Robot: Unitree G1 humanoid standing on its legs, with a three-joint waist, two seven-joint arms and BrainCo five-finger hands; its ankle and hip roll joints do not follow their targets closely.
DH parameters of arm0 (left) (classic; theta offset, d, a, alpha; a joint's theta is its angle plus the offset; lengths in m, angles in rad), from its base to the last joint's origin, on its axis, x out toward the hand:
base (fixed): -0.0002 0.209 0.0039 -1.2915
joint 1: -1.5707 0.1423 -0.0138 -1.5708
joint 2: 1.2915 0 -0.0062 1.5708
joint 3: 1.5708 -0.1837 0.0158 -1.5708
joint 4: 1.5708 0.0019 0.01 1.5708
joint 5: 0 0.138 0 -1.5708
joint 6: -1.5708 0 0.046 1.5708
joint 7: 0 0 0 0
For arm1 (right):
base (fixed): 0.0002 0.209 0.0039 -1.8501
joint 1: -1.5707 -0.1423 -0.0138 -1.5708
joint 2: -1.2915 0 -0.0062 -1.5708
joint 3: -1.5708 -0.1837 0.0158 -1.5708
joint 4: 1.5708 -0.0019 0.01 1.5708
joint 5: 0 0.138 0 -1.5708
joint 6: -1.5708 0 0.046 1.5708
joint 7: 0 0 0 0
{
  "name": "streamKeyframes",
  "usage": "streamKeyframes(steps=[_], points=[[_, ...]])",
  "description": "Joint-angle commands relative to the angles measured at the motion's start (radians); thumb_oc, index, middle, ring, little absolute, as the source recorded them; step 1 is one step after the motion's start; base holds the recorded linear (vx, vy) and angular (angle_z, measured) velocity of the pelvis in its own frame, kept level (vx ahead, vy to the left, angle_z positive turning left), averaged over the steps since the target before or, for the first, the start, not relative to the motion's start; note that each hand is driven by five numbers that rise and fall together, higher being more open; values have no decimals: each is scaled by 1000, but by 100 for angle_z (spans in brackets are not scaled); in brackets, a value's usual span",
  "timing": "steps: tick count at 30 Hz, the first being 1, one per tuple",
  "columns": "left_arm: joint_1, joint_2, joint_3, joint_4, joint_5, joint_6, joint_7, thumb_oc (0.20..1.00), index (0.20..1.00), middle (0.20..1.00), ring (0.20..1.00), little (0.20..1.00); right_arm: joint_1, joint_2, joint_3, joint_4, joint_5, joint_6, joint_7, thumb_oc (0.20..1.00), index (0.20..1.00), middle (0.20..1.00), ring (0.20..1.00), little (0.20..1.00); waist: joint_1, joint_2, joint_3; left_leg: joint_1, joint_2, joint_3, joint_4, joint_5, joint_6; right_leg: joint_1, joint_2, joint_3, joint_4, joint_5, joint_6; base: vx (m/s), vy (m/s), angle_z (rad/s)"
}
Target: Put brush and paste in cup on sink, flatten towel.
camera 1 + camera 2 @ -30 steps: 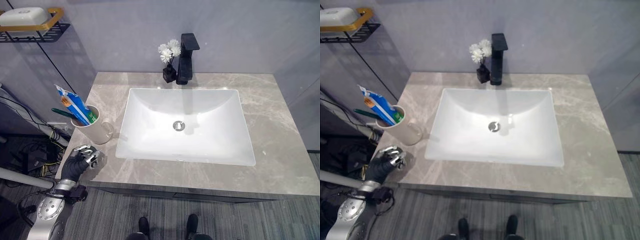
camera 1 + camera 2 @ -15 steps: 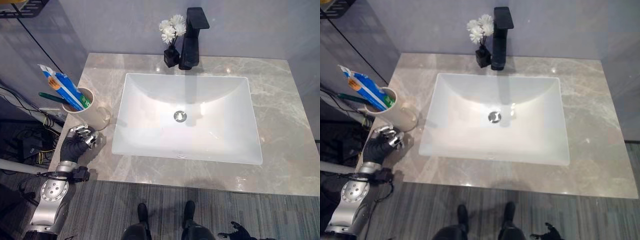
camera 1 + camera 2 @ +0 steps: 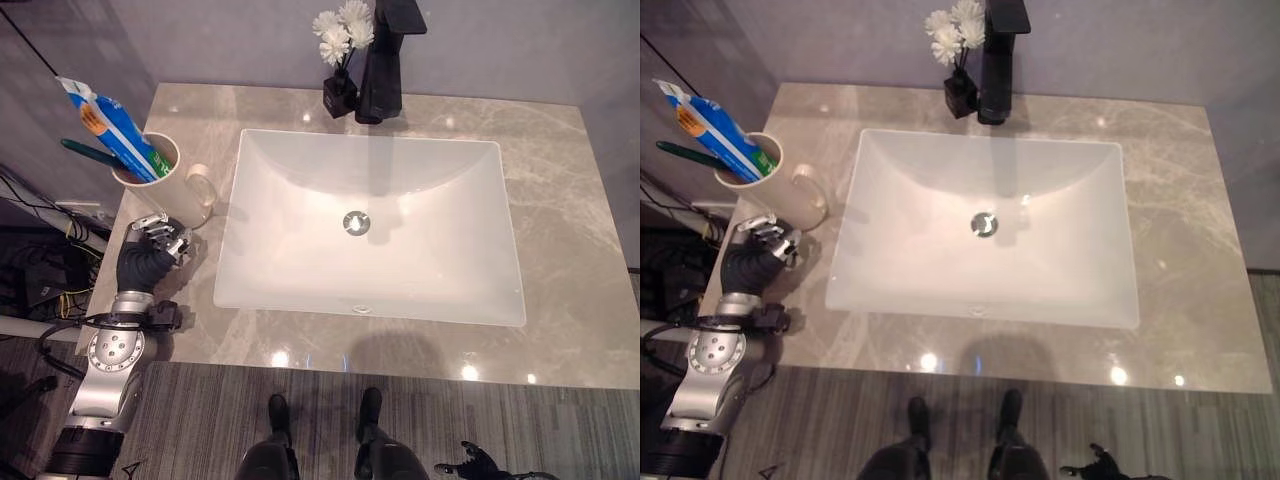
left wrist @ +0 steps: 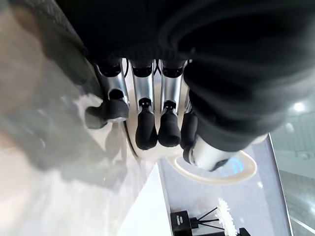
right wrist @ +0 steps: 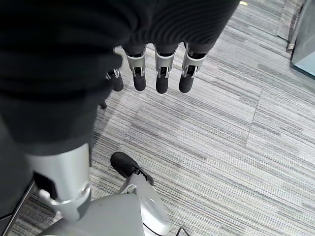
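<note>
The left hand (image 3: 150,258) has its silver, dark-tipped fingers (image 4: 146,129) loosely bent and slightly spread, holding nothing, tips hovering over the grey marble countertop (image 3: 560,250) just beside the cream ceramic mug (image 3: 160,190). The hand reaches up from the lower left, thumb side upward, over the counter's left front corner. The mug holds a blue and white toothpaste tube (image 3: 108,122) and a dark green toothbrush (image 3: 90,155), both leaning left (handles poking past the rim). To the right lies the white rectangular sink basin (image 3: 365,225), with a black tap (image 3: 385,60) and a small black vase of white flowers (image 3: 338,45) behind it. The right hand (image 5: 152,69) hangs over grey striped carpet (image 5: 221,137), fingers straight and apart.
</note>
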Motion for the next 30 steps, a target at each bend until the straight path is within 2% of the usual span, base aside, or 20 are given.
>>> streamKeyframes(steps=[1,16,30], points=[[-36,8,-4,79,34,-12,35,200,200,200,200,200,-42,5,53,8,28,-2,-12,1000,1000,1000,1000,1000,-31,-3,9,-33,-45,-78,3,15,30,-8,33,62,35,8,-3,-8,14,-13],[-145,88,6,169,46,-18,90,200,200,200,200,200,-49,-9,45,2,73,-6,-6,1000,1000,1000,1000,1000,-43,-18,20,-47,-44,-70,3,16,30,-29,41,78,31,17,-1,4,2,-3],[-272,130,-23,274,-19,-24,122,200,200,200,200,200,-53,-21,62,-28,79,-8,-5,1000,1000,1000,1000,1000,-55,-22,17,-36,-40,-57,3,5,28,-26,48,91,29,13,1,5,1,0]])
